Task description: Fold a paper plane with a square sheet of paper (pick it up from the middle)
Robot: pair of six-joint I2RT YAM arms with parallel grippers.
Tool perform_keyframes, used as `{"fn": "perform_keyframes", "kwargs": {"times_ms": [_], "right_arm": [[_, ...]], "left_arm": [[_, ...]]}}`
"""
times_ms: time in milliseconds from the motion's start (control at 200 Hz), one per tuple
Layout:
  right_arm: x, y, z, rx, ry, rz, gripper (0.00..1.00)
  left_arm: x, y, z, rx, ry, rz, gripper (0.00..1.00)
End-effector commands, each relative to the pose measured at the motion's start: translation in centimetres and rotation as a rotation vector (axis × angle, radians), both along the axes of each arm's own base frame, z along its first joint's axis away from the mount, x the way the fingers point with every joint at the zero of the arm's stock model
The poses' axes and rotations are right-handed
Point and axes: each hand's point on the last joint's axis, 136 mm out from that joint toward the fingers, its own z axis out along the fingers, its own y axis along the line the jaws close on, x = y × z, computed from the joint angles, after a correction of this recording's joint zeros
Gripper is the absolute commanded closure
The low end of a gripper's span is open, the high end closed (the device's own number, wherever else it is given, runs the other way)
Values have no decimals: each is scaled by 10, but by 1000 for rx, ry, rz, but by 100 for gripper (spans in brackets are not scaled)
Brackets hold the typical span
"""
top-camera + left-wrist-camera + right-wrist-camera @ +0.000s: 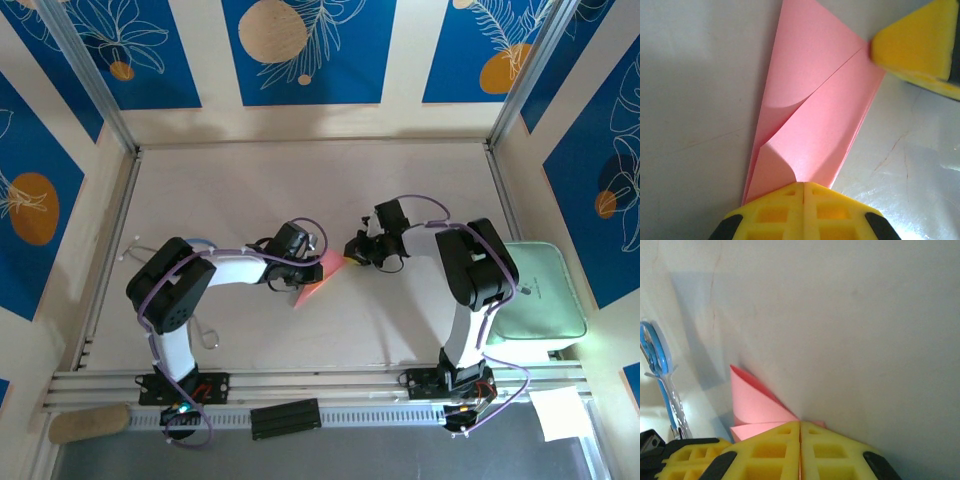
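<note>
1. Left gripper [804, 186]: jaws pressed fully together, pinching the middle of the pink paper plane [815, 115]. Right gripper [800, 424]: jaws likewise closed, nipping the plane's far corner.
2. The plane lies on the table [300, 190] between the two grippers, its flaps bowed up rather than creased flat.
3. Risk, as we judge it: with middle and corner pinned, pulling apart could tear the thin paper, and pushing together could buckle it and skew the crease.
4. Letting go early may let the flaps spring open.
5. Containers: we make out none in use.
</note>
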Motion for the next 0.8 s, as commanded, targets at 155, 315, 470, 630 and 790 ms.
{"fn": "perform_keyframes", "kwargs": {"times_ms": [155,315,470,630,790], "right_arm": [[19,-39,-13,-77,23,-112,90],[27,-55,18,-96,-44,-150,89],[20,-65,47,-149,-71,-181,81],[-2,-62,56,-215,-20,-207,62],[-29,-36,57,-300,63,-178,49]], "left_arm": [[-23,27,-33,123,117,17,100],[-7,6,5,36,62,-2,95],[22,-1,68,-33,-73,36,65],[41,44,95,54,-179,174,35],[45,113,104,224,-264,320,11]]}}
